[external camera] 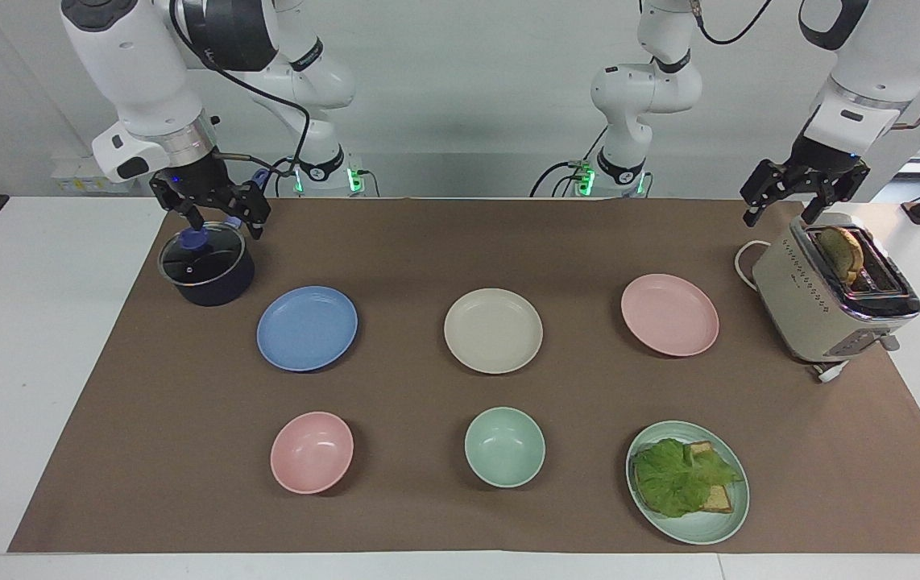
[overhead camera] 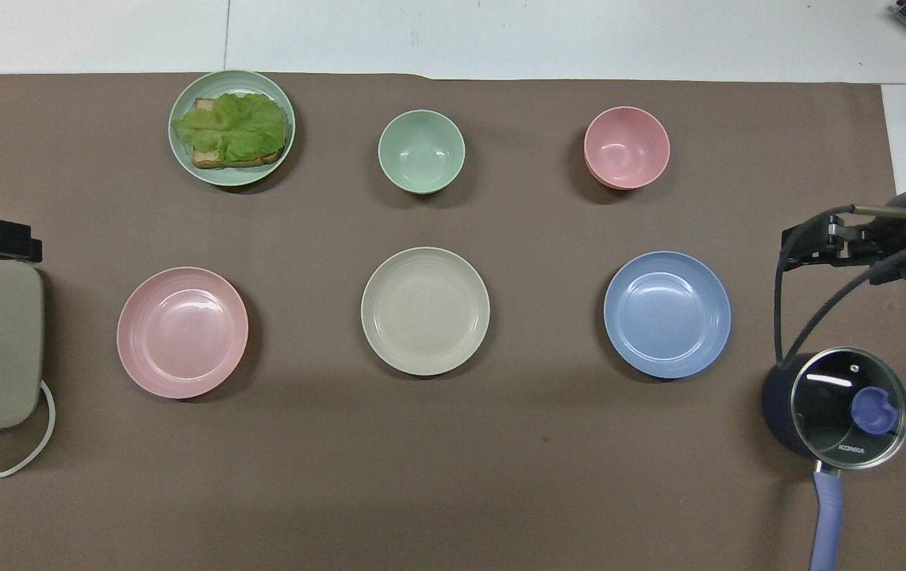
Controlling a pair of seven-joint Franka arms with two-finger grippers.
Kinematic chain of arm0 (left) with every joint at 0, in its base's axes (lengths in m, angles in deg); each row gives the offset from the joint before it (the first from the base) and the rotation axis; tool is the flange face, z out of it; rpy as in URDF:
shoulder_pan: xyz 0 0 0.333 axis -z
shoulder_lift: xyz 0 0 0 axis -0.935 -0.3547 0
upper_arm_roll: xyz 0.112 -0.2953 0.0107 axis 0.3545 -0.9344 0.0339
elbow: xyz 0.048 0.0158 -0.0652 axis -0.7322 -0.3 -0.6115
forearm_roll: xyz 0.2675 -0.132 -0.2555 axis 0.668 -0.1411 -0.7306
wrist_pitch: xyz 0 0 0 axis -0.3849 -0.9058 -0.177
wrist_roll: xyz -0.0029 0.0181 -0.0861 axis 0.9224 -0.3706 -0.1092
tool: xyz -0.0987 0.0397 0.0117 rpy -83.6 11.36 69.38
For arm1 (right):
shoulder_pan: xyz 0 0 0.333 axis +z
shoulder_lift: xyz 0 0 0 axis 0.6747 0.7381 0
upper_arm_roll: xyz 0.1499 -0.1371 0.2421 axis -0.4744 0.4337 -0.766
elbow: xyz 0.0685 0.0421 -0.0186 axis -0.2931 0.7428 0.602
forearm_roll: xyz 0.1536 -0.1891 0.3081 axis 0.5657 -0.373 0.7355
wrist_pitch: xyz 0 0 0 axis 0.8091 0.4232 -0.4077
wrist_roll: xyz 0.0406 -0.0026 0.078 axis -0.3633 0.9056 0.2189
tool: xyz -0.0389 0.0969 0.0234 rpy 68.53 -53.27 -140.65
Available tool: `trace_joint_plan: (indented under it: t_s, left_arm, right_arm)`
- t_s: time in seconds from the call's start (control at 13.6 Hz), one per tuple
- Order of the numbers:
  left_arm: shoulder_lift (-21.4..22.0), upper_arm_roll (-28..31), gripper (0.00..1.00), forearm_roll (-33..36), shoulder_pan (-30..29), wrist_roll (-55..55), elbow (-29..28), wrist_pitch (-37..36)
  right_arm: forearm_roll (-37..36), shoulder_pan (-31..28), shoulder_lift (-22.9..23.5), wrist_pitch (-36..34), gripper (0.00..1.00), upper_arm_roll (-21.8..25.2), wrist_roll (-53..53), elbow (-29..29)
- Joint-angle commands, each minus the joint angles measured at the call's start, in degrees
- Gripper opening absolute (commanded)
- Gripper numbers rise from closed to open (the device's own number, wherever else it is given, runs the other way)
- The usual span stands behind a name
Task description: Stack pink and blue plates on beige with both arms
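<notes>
The right gripper (external camera: 212, 216) hangs with its fingers spread wide and empty high above the mat, on the side of the lidded dark pot (external camera: 206, 270) away from the robots, at the right arm's end of the table. The blue plate (external camera: 307, 328) lies flat on the brown mat (external camera: 428, 242) below those fingers and a little toward the table's middle, farther from the robots than the pot and untouched. The left gripper (external camera: 782, 206) hovers over the far end, away from the robots, of the beige toaster (external camera: 830, 294), which has a slice of toast (external camera: 840, 251) standing in its slot; its fingers are likewise wide apart with nothing between them. The pink plate (external camera: 669, 314) sits on the mat beside the toaster, below the left gripper's fingers and toward the middle, clear of them. The beige plate (external camera: 493, 330) rests between the pink and blue plates, in line with them and well apart from both pairs of fingers, with nothing stacked on it. Farther from the robots stand a pink bowl (external camera: 312, 452), a mint-green bowl (external camera: 504, 446) and a green plate (external camera: 698, 528) carrying lettuce and bread. In the overhead view only part of each gripper shows at the table's two ends.
</notes>
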Motion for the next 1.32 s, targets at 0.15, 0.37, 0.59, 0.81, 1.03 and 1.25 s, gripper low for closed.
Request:
trace_joint_plan:
  t_s: [0.15,0.37,0.59,0.81,1.03,1.25]
  left_arm:
    - [-0.1,-0.1,1.0,0.9,0.2,-0.5,0.7,-1.0]
    - [0.4,0.2,1.0,0.7,-2.0,0.1,-2.4,-0.9]
    - [0.3,0.3,1.0,0.7,-4.3,-0.3,-12.4,4.1]
    - [-2.0,0.3,1.0,0.7,-4.6,-0.5,-20.3,13.2]
    - [-8.2,0.2,1.0,0.7,-3.9,0.2,-26.9,23.6]
    - [-13.4,0.2,1.0,0.7,-4.4,0.2,-28.6,30.2]
  right_arm:
    - [0.2,-0.5,-1.0,0.5,1.0,-0.3,-0.7,1.2]
    - [0.2,-0.5,-1.0,0.6,1.0,-0.3,-0.3,1.1]
    - [0.3,-0.5,-1.0,0.7,1.0,-0.3,-0.4,1.0]
    - [0.2,-0.4,-1.0,0.7,1.0,-0.4,-0.2,0.9]
    - [0.2,-0.4,-1.0,0.8,1.0,-0.3,-0.4,1.0]
    - [0.2,-0.4,-1.0,0.8,1.0,-0.3,-0.6,1.1]
